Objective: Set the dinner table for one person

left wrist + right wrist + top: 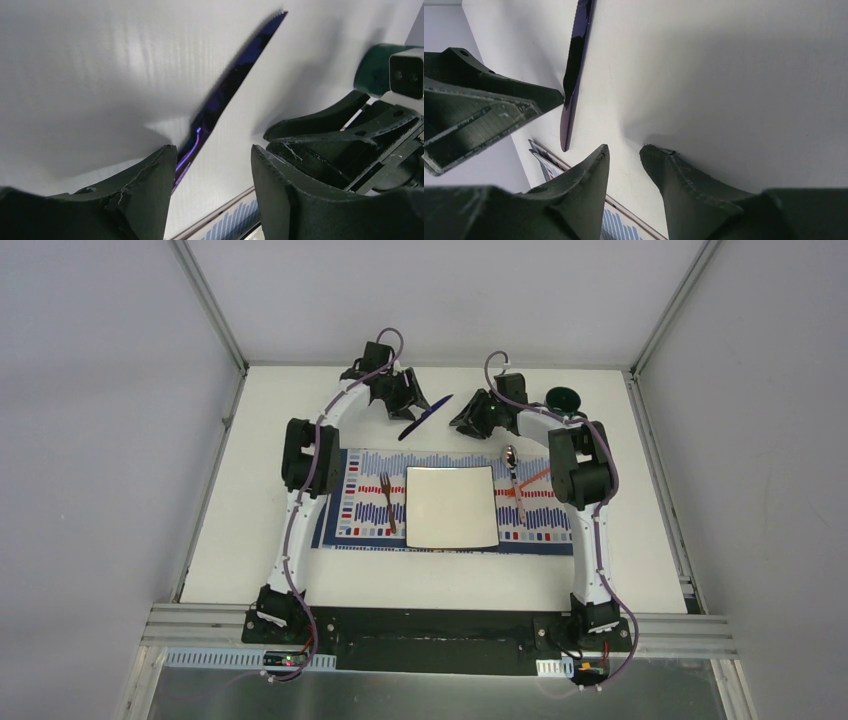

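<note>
The white dinner table (260, 510) carries a striped placemat (350, 525) with a square white plate (452, 506), a fork (388, 502) on its left, and a spoon (512, 465) on its right. A dark blue knife lies slantwise behind the placemat, between my grippers. My left gripper (405, 395) is open. In the left wrist view (212, 150) the blue knife lies beyond the fingertips, its near end by the left finger. My right gripper (470, 415) is narrowly open and empty, just right of the blue knife (576, 65) in its wrist view (624, 147).
A dark green cup (562, 397) stands at the back right, behind the right arm. The two grippers are close together, facing each other over the back of the table. Aluminium frame rails edge the table on all sides.
</note>
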Controlling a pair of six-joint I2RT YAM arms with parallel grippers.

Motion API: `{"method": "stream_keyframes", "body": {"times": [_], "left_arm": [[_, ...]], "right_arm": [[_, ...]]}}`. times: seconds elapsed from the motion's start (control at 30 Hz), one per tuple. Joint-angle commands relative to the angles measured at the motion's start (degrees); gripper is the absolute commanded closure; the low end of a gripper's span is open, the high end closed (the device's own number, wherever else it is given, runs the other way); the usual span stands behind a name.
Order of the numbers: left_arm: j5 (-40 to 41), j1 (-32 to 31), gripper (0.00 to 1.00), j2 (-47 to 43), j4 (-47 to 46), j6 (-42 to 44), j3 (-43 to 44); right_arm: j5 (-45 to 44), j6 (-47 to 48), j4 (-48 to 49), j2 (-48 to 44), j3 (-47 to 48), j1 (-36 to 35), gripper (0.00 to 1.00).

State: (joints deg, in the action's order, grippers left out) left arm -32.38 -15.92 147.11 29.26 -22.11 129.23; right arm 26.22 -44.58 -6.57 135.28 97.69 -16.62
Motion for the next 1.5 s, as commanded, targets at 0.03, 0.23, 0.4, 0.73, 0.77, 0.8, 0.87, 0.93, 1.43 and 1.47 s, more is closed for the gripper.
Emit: {"method": "stream_keyframes", "body": {"times": [0.03, 0.23, 0.4, 0.73, 0.77, 0.8, 0.87, 0.93, 1.43, 1.47], "left_arm": [[-3.58, -2.77, 0.42, 0.60, -1.42, -0.14, 2.15], [-4.51, -4.40, 0.42, 0.47, -2.94, -0.81, 1.08], [-4.54, -4.56, 0.43, 0.70, -3.71, -1.36, 0.68], [-4.91, -4.04, 0.42, 0.33, -3.84, -0.83, 0.15], [-5.04, -3.91, 0.42, 0.33, -3.93, -0.88, 0.15], [-5.18, -3.82, 0.42, 0.42, -4.10, -0.98, 0.15], [-5.64, -3.72, 0.43, 0.45, -4.48, -1.09, 0.19], [-5.86, -3.60, 0.42, 0.47, -4.74, -1.17, 0.25], [-7.63, -3.50, 0.43, 0.38, -7.35, -2.76, -0.32], [-7.89, -3.50, 0.42, 0.30, -7.53, -2.76, -0.49]], "right_arm": [[-0.29, -0.50, 0.88, -1.41, 0.97, 0.27, 0.55], [-0.29, -0.84, 0.98, -0.32, 2.16, 0.31, 0.55], [-0.28, -1.21, 0.63, 0.75, 3.28, 0.10, 0.55], [-1.15, -1.47, -1.17, 4.70, 7.41, -1.56, 0.55], [-1.35, -1.33, -1.65, 5.17, 8.30, -1.83, 0.54], [-1.65, -1.31, -1.97, 5.73, 9.34, -2.19, 0.54], [-2.68, -0.78, -3.98, 6.98, 11.35, -2.87, 0.54], [-3.15, -0.56, -4.98, 7.92, 12.80, -3.41, 0.54], [-4.51, 0.98, -12.01, 12.29, 21.11, -7.11, 0.53], [-4.51, 0.98, -12.12, 12.55, 21.52, -7.37, 0.53]]}}
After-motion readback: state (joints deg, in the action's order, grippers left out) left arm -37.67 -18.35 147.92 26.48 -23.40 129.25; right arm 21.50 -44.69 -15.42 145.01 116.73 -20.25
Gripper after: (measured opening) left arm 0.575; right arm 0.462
